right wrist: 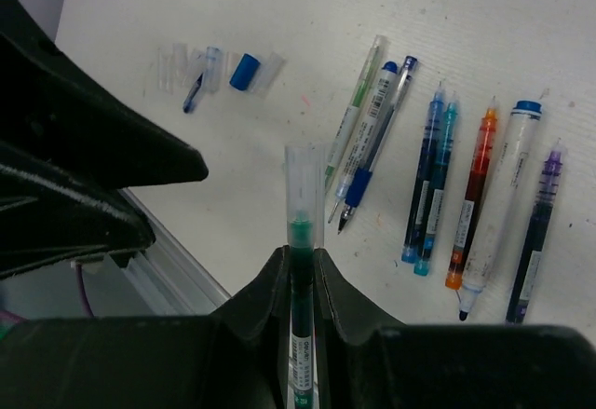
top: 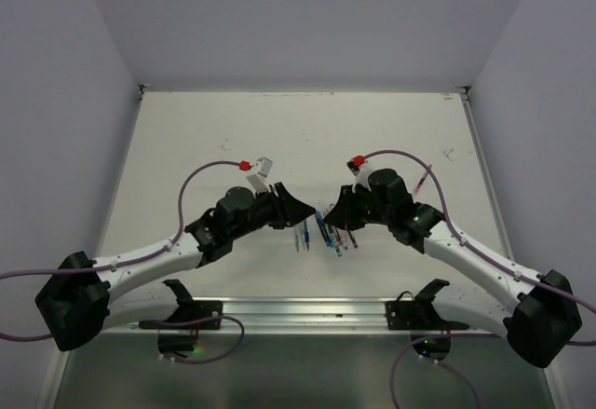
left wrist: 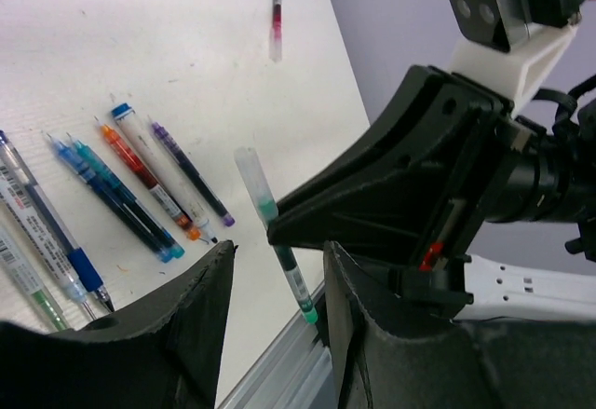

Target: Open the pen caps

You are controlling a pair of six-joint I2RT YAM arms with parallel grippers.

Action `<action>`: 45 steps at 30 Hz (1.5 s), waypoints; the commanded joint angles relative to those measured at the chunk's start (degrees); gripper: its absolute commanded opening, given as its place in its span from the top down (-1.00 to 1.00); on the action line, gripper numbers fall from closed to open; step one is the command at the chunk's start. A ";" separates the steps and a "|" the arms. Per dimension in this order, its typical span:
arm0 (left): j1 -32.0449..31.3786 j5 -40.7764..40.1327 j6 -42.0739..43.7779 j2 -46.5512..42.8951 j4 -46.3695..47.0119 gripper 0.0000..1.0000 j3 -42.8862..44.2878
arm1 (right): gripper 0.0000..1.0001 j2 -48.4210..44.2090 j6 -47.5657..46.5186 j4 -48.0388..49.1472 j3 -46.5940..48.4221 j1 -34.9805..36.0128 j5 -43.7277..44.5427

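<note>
The right gripper [right wrist: 300, 262] pinches a green pen [right wrist: 299, 232], holding its clear cap [right wrist: 303, 178] out before the spread left gripper [left wrist: 277, 267], likely for pulling off.

- White table [top: 279, 129]; top scuffed, with a few faint ink marks.
- Plain pale grey walls [top: 307, 18] closed it in at the back and on both sides.
- Metal rail [top: 298, 308] ran along the near edge.
- Light was even; shadows were soft.
</note>
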 commanded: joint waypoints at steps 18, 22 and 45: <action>-0.11 -2.57 -2.49 5.38 2.02 0.08 3.49 | 1.00 -0.94 -1.21 5.52 -0.68 4.10 -6.05; -0.11 -2.40 -2.57 5.73 2.64 0.08 3.23 | 1.00 0.46 -0.94 6.40 -0.24 5.58 -5.26; -0.11 0.42 -3.98 5.73 5.54 0.19 1.03 | 1.00 2.14 1.25 9.56 0.20 7.79 1.51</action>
